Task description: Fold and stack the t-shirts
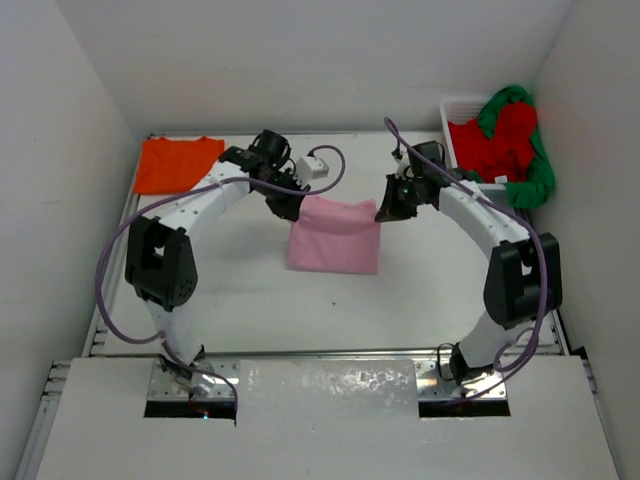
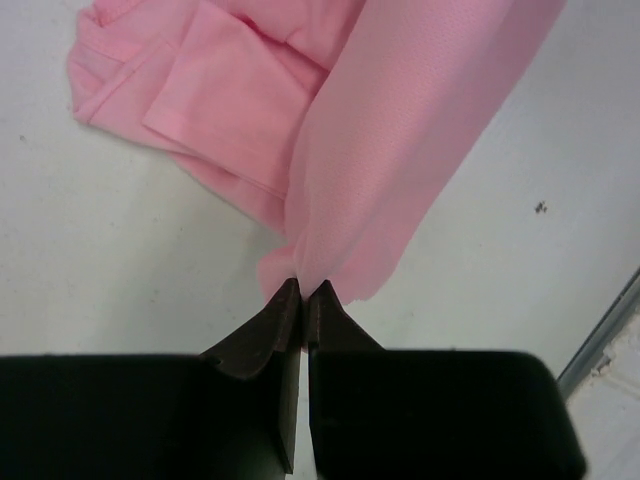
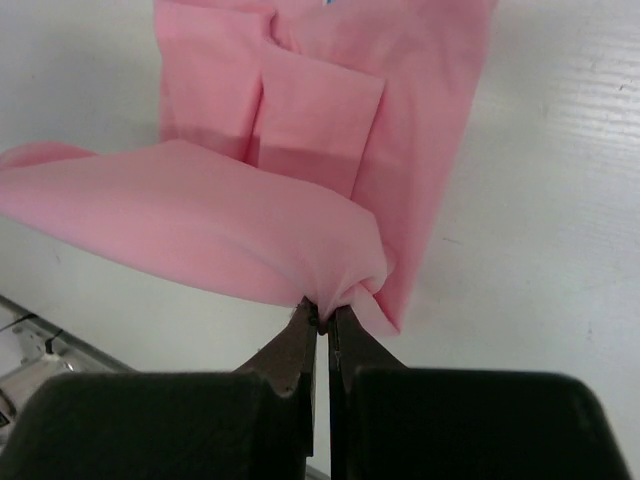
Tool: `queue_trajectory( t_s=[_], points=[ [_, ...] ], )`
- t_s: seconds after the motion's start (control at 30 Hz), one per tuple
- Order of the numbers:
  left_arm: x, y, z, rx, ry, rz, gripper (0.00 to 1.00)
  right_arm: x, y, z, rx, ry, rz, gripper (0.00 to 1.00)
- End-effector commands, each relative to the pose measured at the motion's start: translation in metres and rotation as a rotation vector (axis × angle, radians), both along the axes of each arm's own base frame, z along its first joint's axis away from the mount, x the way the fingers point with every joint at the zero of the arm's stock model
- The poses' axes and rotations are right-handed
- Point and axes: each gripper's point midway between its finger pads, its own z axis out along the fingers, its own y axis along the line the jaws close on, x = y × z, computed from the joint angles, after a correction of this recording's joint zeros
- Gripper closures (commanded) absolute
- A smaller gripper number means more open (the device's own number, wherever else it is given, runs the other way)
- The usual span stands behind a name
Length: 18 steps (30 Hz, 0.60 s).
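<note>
Pink t-shirt [image 1: 335,245], gripped by left pincer [image 2: 303,288], right pincer [image 3: 322,312]

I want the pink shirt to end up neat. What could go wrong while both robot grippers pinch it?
The left gripper and right gripper each pinch only a little bit of the pink shirt at their very tips, so a corner might slip out. If one arm moves faster, the fold could land crooked. The folded-in flap underneath might flop open as the cloth gets pulled.
</note>
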Motion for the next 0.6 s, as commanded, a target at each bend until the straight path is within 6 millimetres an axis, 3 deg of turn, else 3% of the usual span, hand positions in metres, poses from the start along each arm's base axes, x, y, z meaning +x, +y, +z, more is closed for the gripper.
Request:
queue_trajectory(
  t_s=[0.0, 0.17, 0.3, 0.5, 0.57],
  points=[
    [0.030, -0.010, 0.014, -0.078, -0.051, 0.057, 1.00, 0.034, -0.004, 0.012, -0.005, -0.089, -0.030, 1.00],
    [0.057, -0.015, 0.004, -0.083, -0.046, 0.104, 1.00, 0.065, -0.013, 0.008, 0.000, -0.114, -0.085, 1.00],
    [0.089, -0.010, -0.004, -0.048, -0.091, 0.176, 1.00, 0.086, -0.015, -0.016, -0.020, -0.088, -0.089, 1.00],
    [0.119, 0.011, -0.044, -0.011, -0.029, 0.287, 0.99, 0.122, -0.010, -0.027, 0.000, -0.110, -0.089, 0.99],
    [0.134, 0.017, -0.053, 0.004, -0.055, 0.321, 0.92, 0.139, -0.012, -0.034, 0.000, -0.116, -0.124, 0.91]
  ],
)
